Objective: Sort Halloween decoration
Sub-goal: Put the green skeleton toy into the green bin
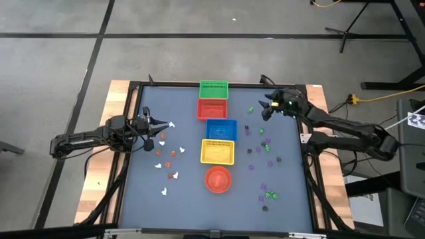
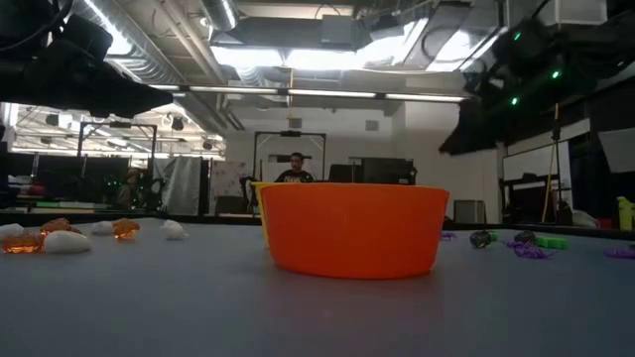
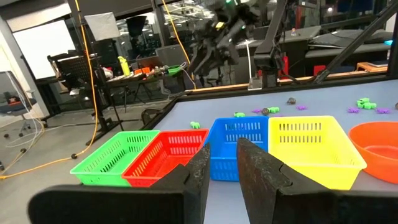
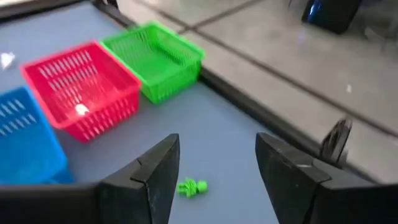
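You've barely begun: the Halloween decoration (image 1: 167,158) lies scattered on the table (image 1: 186,199) both sides of the baskets (image 1: 217,151). Your left gripper (image 1: 163,125) has jaws nearly closed, apparently empty; your right gripper (image 4: 214,177) hovers wide over a green trinket (image 4: 192,186).

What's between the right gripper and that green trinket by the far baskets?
Nothing visible. The right gripper is open, and the green trinket lies on bare table mat between its fingers in the wrist view. The green basket and red basket stand beyond it, off to the side.
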Robot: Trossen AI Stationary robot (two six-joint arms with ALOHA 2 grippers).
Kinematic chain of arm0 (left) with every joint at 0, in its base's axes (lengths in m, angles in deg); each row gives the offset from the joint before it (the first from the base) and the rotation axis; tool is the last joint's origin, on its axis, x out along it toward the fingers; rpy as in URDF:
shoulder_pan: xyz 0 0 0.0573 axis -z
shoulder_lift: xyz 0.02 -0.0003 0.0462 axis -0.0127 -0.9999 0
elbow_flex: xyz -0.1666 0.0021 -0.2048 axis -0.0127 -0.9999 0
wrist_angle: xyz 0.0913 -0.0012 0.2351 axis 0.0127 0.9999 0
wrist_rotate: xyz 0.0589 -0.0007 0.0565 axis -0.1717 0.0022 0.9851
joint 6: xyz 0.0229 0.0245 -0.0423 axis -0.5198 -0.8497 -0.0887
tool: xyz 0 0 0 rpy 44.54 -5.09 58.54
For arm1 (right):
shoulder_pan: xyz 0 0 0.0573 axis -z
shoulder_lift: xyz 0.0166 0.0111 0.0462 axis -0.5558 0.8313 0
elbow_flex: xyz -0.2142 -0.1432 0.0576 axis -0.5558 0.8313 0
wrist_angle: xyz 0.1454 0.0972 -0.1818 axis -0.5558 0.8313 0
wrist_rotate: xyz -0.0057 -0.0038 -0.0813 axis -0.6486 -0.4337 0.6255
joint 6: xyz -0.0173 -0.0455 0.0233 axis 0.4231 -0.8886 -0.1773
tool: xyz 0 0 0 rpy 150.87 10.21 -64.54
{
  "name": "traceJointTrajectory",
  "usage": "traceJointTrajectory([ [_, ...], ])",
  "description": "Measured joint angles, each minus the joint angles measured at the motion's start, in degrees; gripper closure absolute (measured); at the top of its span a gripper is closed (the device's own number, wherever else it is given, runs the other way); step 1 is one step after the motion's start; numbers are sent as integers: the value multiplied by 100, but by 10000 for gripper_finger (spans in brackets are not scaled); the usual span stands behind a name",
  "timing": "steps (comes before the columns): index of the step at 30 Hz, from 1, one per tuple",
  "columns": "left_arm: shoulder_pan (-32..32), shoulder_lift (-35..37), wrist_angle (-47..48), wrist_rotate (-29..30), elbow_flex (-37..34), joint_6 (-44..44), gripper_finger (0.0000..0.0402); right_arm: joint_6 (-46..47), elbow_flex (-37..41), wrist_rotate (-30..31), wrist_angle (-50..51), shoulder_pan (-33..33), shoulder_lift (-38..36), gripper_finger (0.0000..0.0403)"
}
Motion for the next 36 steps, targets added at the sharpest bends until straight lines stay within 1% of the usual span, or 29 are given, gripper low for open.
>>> traceJointTrajectory([
  [4,-1,0,0,1,-2,0,337,191,0,-264,-299,377,707,191],
  [8,0,0,0,2,-2,0,337,435,0,-384,-978,428,1399,191],
  [10,0,0,0,2,-2,0,337,307,0,-587,-1357,421,1691,191],
  [14,0,0,0,2,-1,0,337,-179,0,-1240,-1918,423,2170,191],
  [16,0,0,0,2,-2,0,337,-471,0,-1367,-2054,423,2355,191],
  [25,-1,0,0,4,0,7,337,-1620,-217,-1387,-2048,423,3062,191],
  [30,0,0,0,4,-2,7,337,-2113,-353,-1389,-2021,423,3296,191],
  [36,-1,0,0,4,-1,9,337,-2266,-472,-1618,-1703,423,3370,191],
])
